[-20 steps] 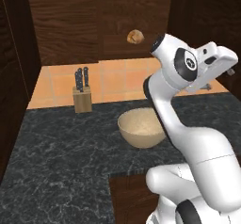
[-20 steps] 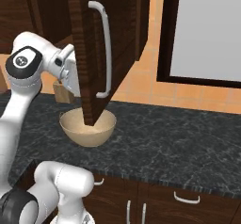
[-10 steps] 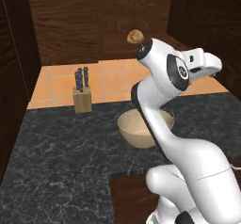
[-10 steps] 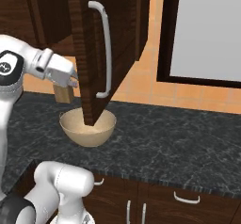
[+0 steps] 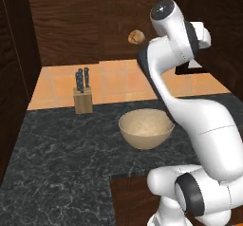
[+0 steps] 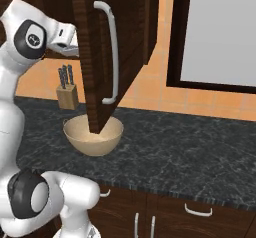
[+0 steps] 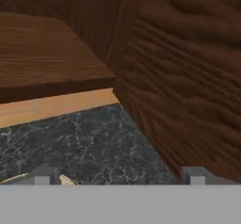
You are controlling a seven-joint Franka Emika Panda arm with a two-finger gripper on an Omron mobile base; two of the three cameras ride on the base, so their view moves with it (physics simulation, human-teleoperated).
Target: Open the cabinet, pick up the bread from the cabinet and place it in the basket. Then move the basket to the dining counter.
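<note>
I'm holding gripper spread wide, grasping nothing, facing cabinet door. Bread sitting upper centre inside cabinet; basket resting centre frame on black counter.

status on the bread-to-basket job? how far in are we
Done: the cabinet door stands swung open. In hand: nothing yet; the gripper is open and empty, up by the cabinet's shelf edge, and the bread sits inside the cabinet. Left: grasp the bread, drop it in the basket, which sits empty on the black counter, then carry the basket to the dining counter.
</note>
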